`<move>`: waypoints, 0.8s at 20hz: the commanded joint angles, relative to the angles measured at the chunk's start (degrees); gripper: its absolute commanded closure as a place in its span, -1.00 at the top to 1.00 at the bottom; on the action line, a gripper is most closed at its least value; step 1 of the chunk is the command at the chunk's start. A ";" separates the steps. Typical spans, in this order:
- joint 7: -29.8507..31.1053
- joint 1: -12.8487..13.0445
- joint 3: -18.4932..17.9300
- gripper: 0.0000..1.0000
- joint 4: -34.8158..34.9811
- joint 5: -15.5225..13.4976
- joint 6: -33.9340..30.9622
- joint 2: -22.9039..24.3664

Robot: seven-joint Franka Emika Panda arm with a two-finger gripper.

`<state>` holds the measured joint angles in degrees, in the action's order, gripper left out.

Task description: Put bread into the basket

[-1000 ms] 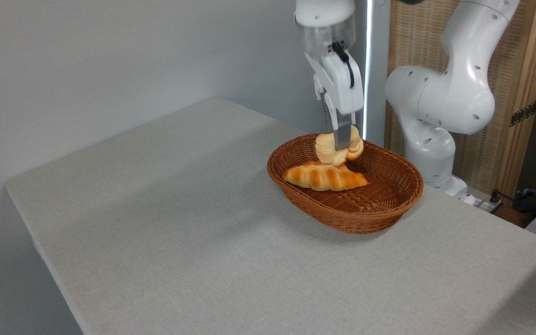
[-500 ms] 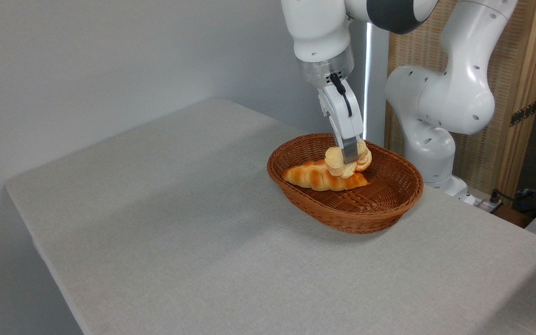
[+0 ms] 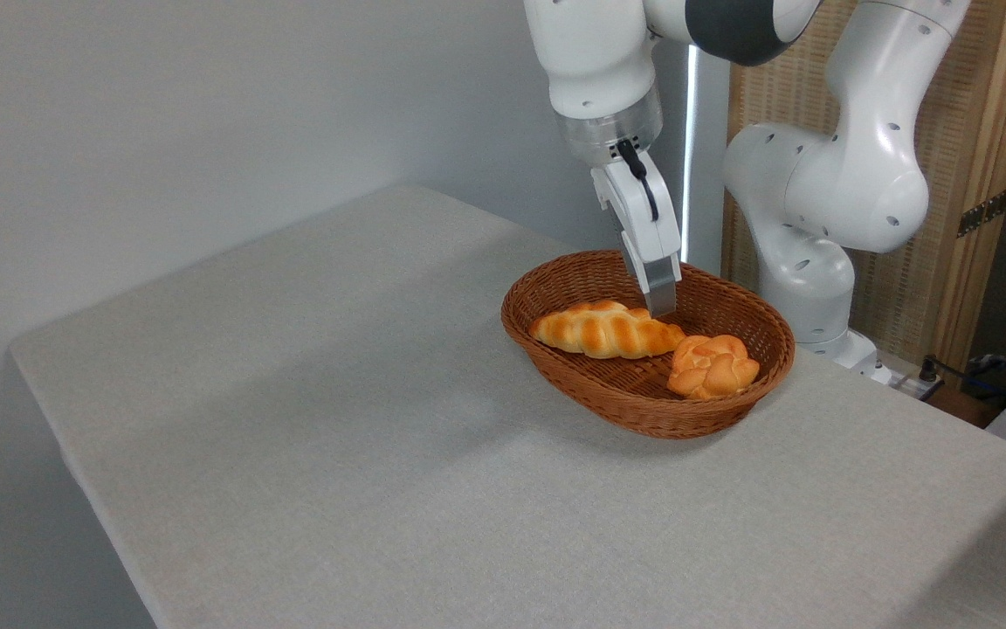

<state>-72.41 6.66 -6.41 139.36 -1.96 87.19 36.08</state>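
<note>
We see a brown basket [image 3: 643, 411] sitting on a gray desk [image 3: 337, 419], near the far right side of it. Two pieces of bread lie inside.

The bun [image 3: 713, 366] is in the basket now. It sits at the right end, close to the near wall, with its knotted top facing up. It is round and golden orange. Nothing is touching it from above.

The long loaf [image 3: 606, 330] lies in the left half of the basket (it is the twisted one with pointy ends). Its right tip comes close to the bun, but we cannot tell if the two touch.

The pincer [image 3: 660, 301] hangs over the middle of the basket, just behind the loaf's right end. It holds nothing. We see it from the side, so one finger hides the other, and we cannot tell if it is open or closed. Its tip is low, down past the far rim, and the bun sits to the right of it and nearer to us.

The white arm [image 3: 599, 70] comes down from the top of the picture. Its big base [image 3: 817, 210] stands behind the desk on the right, in front of a wooden screen [image 3: 983, 148]. A gray wall [image 3: 206, 114] fills the back on the left.
</note>
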 commanded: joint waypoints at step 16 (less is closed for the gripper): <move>34.77 2.74 6.23 1.00 -44.68 -2.26 4.04 -33.08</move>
<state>-44.42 9.26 -1.87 101.26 -2.85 90.53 8.97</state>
